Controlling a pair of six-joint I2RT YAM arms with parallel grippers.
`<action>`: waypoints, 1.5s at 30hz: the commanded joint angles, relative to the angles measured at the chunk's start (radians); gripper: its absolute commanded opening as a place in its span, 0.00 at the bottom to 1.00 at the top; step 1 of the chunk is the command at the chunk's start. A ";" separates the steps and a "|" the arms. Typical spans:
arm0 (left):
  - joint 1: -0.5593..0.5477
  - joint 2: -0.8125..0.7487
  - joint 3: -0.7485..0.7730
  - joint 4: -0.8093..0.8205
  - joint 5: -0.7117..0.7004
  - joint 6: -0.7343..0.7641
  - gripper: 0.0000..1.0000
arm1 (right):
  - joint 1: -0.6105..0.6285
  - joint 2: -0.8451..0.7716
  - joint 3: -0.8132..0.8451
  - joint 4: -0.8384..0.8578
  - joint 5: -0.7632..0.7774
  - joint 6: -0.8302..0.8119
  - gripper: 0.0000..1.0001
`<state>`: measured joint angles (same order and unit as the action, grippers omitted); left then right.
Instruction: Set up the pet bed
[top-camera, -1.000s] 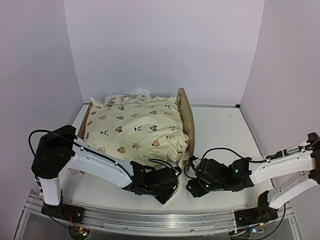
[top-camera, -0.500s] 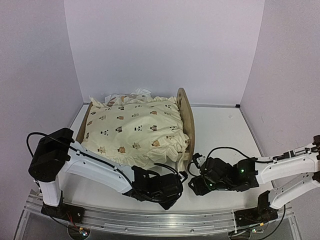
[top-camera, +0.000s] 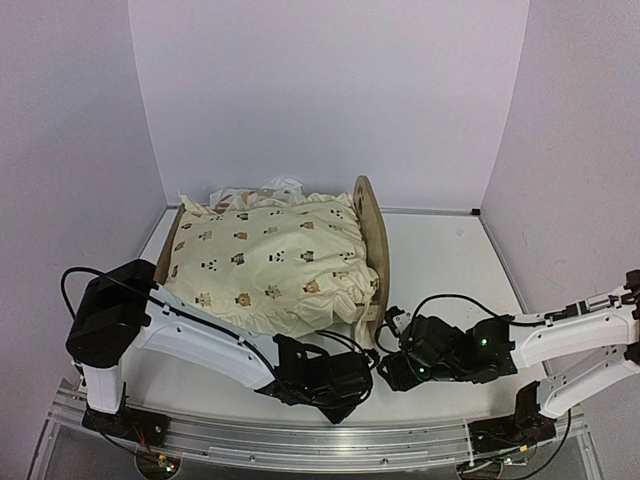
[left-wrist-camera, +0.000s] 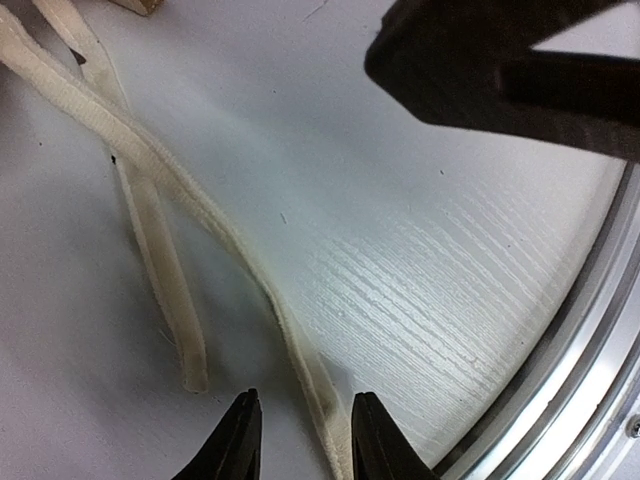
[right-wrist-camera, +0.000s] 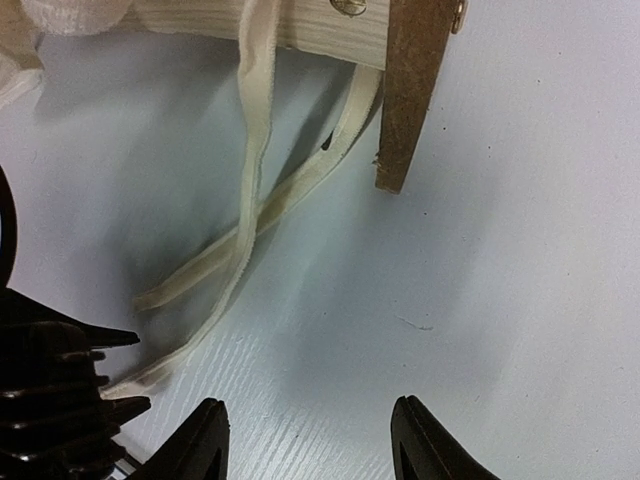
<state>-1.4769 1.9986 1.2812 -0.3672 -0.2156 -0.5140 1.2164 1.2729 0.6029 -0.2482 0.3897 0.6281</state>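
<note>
Plywood pet bed (top-camera: 372, 230) lies beyond left tool (left-wrist-camera: 305, 440) and right tool (right-wrist-camera: 305, 440), both parted.

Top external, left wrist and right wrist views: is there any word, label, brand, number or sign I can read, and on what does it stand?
None can be read in any view.
The quilt carries only small animal figures, no lettering.
The pet bed shows bare wood on its end board.
</note>
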 joint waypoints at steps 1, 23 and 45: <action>-0.005 0.030 0.043 0.005 0.013 0.018 0.32 | 0.005 0.010 0.011 -0.003 0.017 -0.007 0.57; 0.029 -0.237 -0.038 -0.173 -0.267 -0.049 0.00 | 0.019 0.157 0.139 0.002 -0.016 0.001 0.56; 0.047 -0.371 -0.239 -0.171 -0.325 -0.164 0.02 | 0.098 0.515 0.387 0.003 -0.007 0.110 0.55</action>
<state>-1.4361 1.6842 1.0667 -0.5502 -0.5125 -0.6535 1.3054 1.7563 0.9329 -0.2436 0.3661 0.7235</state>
